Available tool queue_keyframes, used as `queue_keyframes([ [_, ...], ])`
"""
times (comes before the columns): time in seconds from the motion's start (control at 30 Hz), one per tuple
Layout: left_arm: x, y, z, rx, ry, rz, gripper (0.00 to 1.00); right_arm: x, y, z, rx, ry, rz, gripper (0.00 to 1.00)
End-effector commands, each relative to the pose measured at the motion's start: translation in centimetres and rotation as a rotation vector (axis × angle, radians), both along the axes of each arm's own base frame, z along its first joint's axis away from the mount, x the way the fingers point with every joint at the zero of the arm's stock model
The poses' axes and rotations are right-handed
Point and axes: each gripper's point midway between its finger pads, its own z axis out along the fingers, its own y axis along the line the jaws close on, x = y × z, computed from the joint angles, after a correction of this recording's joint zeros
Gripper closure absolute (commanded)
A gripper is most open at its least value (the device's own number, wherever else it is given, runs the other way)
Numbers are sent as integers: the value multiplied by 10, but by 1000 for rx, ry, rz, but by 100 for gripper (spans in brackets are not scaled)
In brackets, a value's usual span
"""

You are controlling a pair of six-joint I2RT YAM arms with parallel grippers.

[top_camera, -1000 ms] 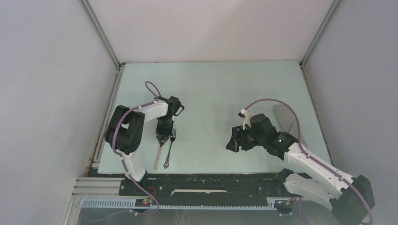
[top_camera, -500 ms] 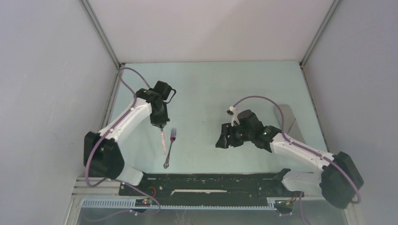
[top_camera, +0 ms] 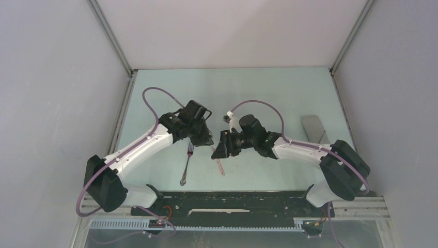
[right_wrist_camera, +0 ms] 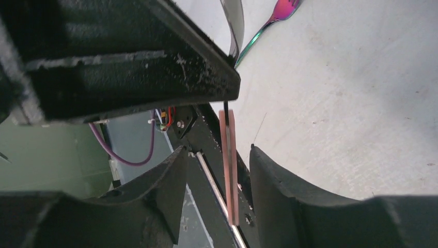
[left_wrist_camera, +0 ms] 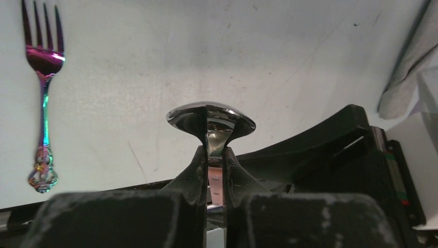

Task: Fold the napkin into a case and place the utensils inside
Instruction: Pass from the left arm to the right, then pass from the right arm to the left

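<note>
My left gripper [top_camera: 206, 138] is shut on the neck of the spoon [left_wrist_camera: 210, 118] and holds it above the table, its pink handle [top_camera: 220, 164] hanging down toward the near edge. My right gripper [top_camera: 219, 151] is open, and in the right wrist view [right_wrist_camera: 217, 168] the pink handle [right_wrist_camera: 229, 165] hangs between its two fingers without touching them. The fork [top_camera: 186, 163] lies flat on the table left of both grippers and also shows in the left wrist view [left_wrist_camera: 43, 103]. The grey napkin [top_camera: 313, 129] lies folded as a narrow oblong at the right.
The two grippers are nearly touching at the table's middle front. The black rail [top_camera: 232, 199] with the arm bases runs along the near edge. Grey walls stand on the left and right of the pale green table [top_camera: 248, 93].
My left arm has carried the spoon from the left side toward the centre. My right arm has swung left to meet it, so the handle now hangs between its open fingers.
</note>
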Motion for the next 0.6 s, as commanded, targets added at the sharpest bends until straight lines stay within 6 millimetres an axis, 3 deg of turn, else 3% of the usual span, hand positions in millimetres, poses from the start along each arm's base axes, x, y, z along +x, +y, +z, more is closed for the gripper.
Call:
queue_keyframes([
  [0.0,8,-22,18,-126,-38,38,100,4,15,13,68,-12,15,53],
  [0.07,8,-24,22,-147,-49,29,100,4,17,12,77,-6,23,64],
  [0.1,7,-26,24,-156,-55,21,100,3,19,14,89,-3,34,73],
  [0.13,7,-27,27,-168,-64,4,100,3,18,15,98,-3,40,89],
  [0.17,7,-29,30,-183,-75,-21,98,2,18,18,115,-3,51,95],
  [0.2,6,-30,33,-197,-92,-48,82,3,15,21,135,-1,54,100],
  [0.27,5,-33,48,-271,-186,-98,51,0,11,32,202,14,91,100],
  [0.3,6,-32,56,-303,-238,-102,44,-5,11,41,260,14,134,100],
  [0.4,7,-19,63,-367,-317,-78,39,-23,5,60,383,61,254,100],
  [0.57,4,-5,80,-482,-425,-45,41,-35,-2,66,450,115,305,100],
])
